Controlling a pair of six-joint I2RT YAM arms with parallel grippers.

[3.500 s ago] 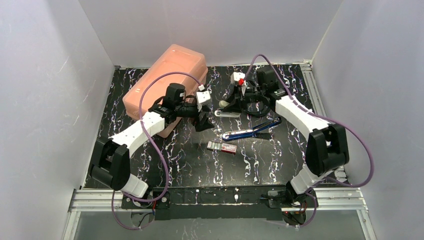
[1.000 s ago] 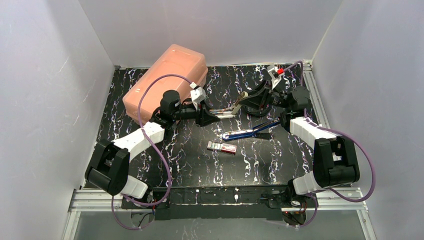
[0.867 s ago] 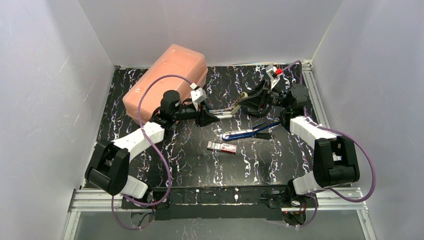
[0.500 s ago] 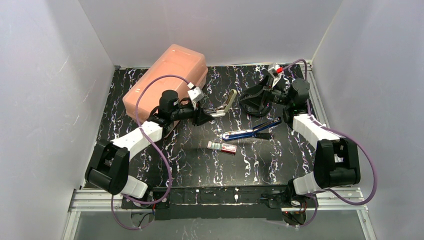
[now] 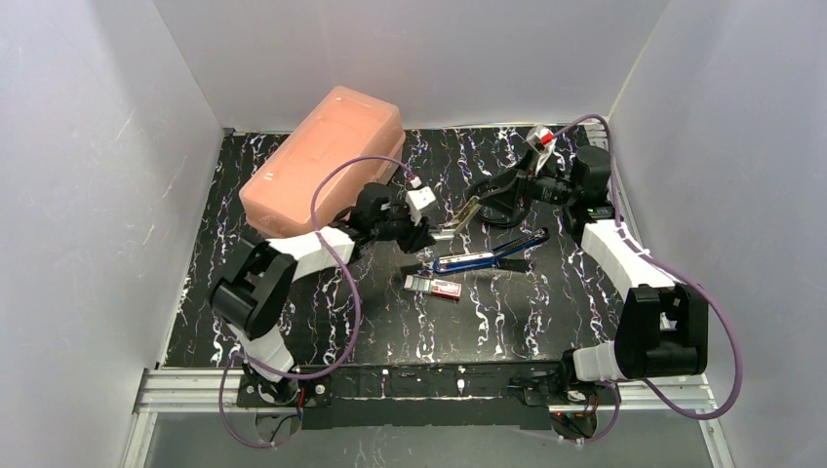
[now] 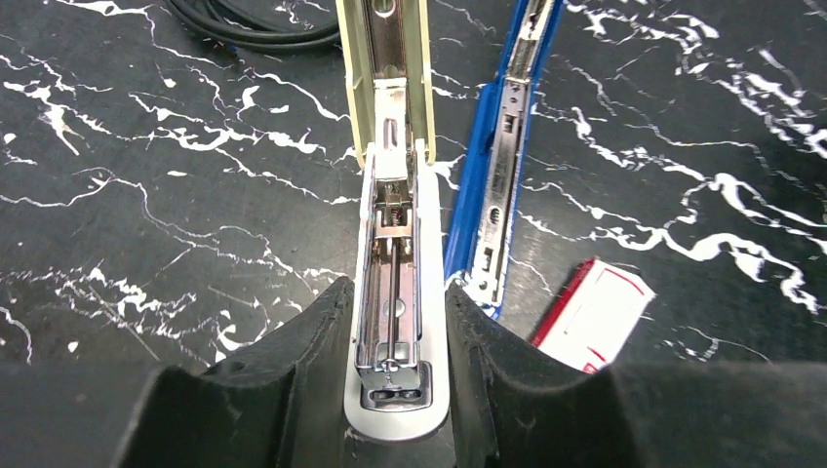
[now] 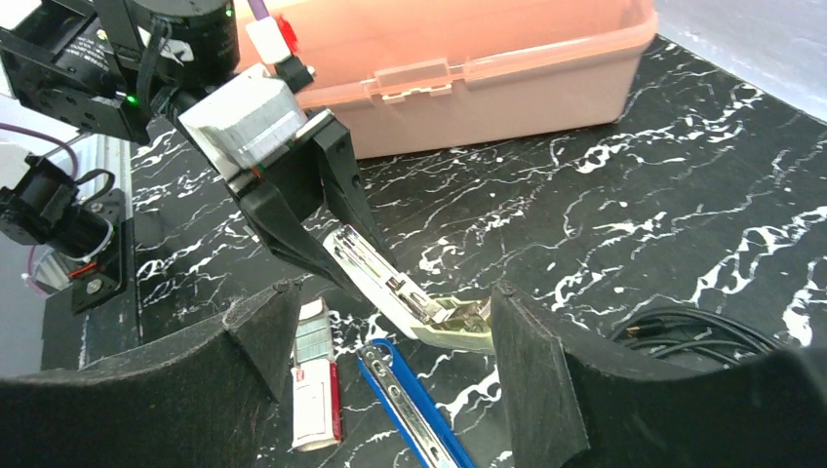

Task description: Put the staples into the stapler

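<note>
The left arm reaches low to mid-table, its left gripper (image 6: 395,292) clamped on the base of the stapler (image 6: 390,195). The stapler is hinged open with its cream lid toward the right gripper (image 7: 392,292), which is spread wide with nothing held, on an arm reaching in from the far right. The black marbled table (image 5: 322,322) sits within 3 white walls (image 5: 98,146) and carries a pink case (image 5: 327,156) back left, a blue stapler (image 5: 483,259) just beside the held one, and the staples (image 5: 434,287) near it toward the bases. The lid's tip seems to sit by 1 right finger (image 7: 546,390), though contact is unclear, and a left finger (image 6: 527,390) hides part of the staples.
</note>
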